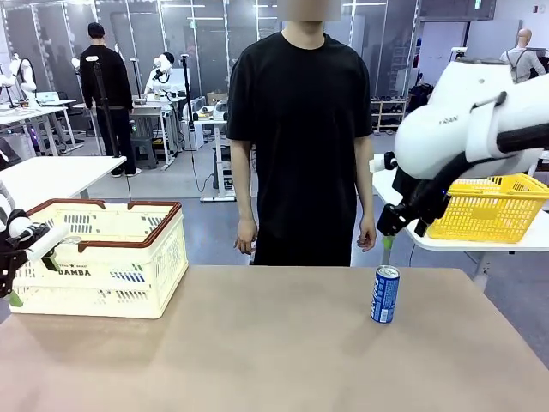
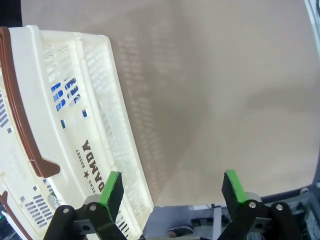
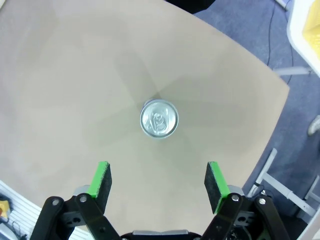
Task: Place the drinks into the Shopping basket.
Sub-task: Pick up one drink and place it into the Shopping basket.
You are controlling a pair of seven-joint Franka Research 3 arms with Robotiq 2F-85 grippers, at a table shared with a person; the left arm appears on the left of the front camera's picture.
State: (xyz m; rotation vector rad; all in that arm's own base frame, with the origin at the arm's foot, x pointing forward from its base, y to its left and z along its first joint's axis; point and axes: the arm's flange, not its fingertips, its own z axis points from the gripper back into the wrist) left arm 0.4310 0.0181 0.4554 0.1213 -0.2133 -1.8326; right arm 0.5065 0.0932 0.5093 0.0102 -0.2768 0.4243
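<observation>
Idling left gripper (image 2: 172,186): parked just beside the near wall of the basket (image 2: 100,125), jaws spread wide, holding nothing; liable to be struck by a crossing arm, or to nudge that wall on a stray swing.
Basket (image 1: 167,257): sits at far left, brown handles (image 1: 116,245) folded along the rim; apt to snag a load brought in too low.
Blue patches (image 2: 64,92): glimpsed through the lattice, probably drinks already inside; could be dented or knocked over by a drop from too high.
Table (image 1: 257,352): bare between basket and can (image 1: 385,294); makes for a long carry, with time for a weak grip to slip.
Person (image 1: 300,129): stands at the far edge, hands hanging down, apart from the can; could be brushed only by a wide arc.
Can (image 3: 159,119): blue, upright, alone right of centre, well apart from the basket; slim, easily tipped by a pad landing on its silver top.
Right gripper (image 3: 159,176): hovers just above the can, jaws wide, empty; risks an off-centre descent, a one-sided push, or a crushing squeeze on thin metal.
Yellow basket (image 1: 489,206): on a side table at right, nearer than the proper one; easily mistaken for the goal.
</observation>
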